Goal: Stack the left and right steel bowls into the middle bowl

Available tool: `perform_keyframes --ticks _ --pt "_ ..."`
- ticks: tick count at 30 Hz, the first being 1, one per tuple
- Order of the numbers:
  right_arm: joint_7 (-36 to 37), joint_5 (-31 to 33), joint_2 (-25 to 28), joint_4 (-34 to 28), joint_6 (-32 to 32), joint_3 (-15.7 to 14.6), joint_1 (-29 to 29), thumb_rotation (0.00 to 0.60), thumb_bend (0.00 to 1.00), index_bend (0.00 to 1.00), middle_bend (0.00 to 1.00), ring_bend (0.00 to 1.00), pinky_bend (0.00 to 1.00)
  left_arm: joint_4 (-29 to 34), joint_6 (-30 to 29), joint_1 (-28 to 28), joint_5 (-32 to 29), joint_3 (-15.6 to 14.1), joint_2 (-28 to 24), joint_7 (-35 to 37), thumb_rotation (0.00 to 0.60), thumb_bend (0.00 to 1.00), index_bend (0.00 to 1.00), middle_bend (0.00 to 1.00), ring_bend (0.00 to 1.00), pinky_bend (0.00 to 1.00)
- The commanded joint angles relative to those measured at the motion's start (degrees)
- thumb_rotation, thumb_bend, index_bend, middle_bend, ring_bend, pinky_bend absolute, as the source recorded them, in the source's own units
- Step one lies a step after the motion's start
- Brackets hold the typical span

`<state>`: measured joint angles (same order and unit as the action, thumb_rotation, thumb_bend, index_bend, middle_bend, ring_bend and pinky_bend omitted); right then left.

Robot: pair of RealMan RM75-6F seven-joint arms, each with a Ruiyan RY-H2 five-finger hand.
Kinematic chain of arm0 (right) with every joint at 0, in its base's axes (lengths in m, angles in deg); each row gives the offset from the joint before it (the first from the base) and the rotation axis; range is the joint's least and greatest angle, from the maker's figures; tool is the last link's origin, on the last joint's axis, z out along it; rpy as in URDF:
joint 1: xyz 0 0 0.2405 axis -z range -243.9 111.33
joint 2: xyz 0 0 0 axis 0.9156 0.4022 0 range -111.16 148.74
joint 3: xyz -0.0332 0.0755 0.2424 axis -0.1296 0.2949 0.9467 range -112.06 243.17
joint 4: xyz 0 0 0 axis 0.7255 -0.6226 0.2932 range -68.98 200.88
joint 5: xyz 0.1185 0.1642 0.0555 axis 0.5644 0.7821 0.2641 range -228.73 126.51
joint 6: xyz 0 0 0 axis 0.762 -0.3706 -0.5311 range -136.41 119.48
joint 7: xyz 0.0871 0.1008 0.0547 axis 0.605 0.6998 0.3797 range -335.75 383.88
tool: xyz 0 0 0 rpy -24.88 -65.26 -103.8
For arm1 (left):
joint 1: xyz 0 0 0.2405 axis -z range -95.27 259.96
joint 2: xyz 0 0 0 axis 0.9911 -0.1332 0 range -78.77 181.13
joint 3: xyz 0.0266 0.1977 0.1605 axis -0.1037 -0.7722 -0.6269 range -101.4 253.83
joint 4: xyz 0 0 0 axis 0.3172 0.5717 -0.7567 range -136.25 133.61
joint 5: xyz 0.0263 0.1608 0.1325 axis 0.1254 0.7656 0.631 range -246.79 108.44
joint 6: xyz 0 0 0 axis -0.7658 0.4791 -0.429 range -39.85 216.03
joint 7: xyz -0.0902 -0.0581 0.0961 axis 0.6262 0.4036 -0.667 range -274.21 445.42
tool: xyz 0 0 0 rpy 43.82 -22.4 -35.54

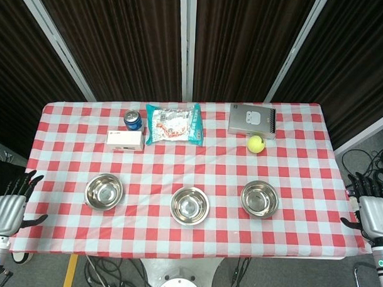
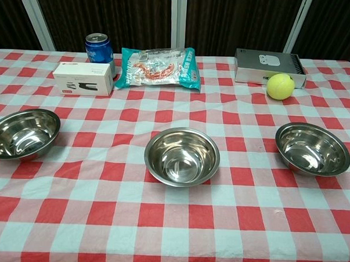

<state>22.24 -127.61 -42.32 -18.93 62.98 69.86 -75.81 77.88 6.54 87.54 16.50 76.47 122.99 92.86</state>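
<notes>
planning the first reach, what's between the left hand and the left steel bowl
Only bare checked tablecloth lies between the left hand and the left steel bowl, shown in the head view.

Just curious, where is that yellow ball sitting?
The yellow ball lies at the table's far right, touching the front of the grey box, behind the right bowl.

Table (image 1: 175, 240) under a red-and-white checked cloth (image 1: 304, 154) — long side facing the cameras. Behind it, dark brown pleated curtains (image 1: 126, 40) split by pale metal posts (image 1: 187, 46), some slanting. Grey floor (image 1: 367, 146) at right — black cables (image 1: 373, 165) coiled there. Yellow floor tape (image 1: 69, 273) lower left.
</notes>
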Motion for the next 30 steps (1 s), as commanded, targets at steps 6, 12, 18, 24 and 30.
perform_keyframes --ticks 6,12,18,24,30 --pt "0.01 -0.26 0.04 -0.19 -0.06 -0.06 -0.11 0.600 0.00 0.00 0.03 0.00 0.00 0.17 -0.14 -0.09 0.06 -0.05 -0.05 -0.01 0.600 0.05 0.16 0.13 0.05 0.10" --pt "-3.56 -3.70 2.02 -5.60 1.86 -1.04 -0.08 0.600 0.00 0.00 0.04 0.00 0.00 0.51 -0.38 -0.02 -0.13 0.33 -0.46 -0.20 0.600 0.05 0.16 0.13 0.05 0.10" --pt "-9.35 -12.32 4.25 -14.65 5.59 -3.85 0.48 0.600 0.00 0.20 0.20 0.35 0.40 0.57 -0.27 -0.23 -0.57 0.32 -0.52 -0.23 0.600 0.05 0.16 0.13 0.05 0.10" --pt "-14.19 -14.95 3.14 -16.04 2.19 -6.32 -0.42 0.600 0.04 0.34 0.31 0.57 0.58 -0.13 -0.16 -0.24 -0.47 0.23 0.04 0.40 0.600 0.05 0.16 0.13 0.05 0.10" --pt "-16.52 -14.01 0.40 -14.31 -1.09 -6.41 -1.92 0.600 0.11 0.32 0.29 0.58 0.59 -1.05 -0.11 -0.29 -0.50 0.21 0.38 0.95 0.600 0.05 0.16 0.13 0.05 0.10"
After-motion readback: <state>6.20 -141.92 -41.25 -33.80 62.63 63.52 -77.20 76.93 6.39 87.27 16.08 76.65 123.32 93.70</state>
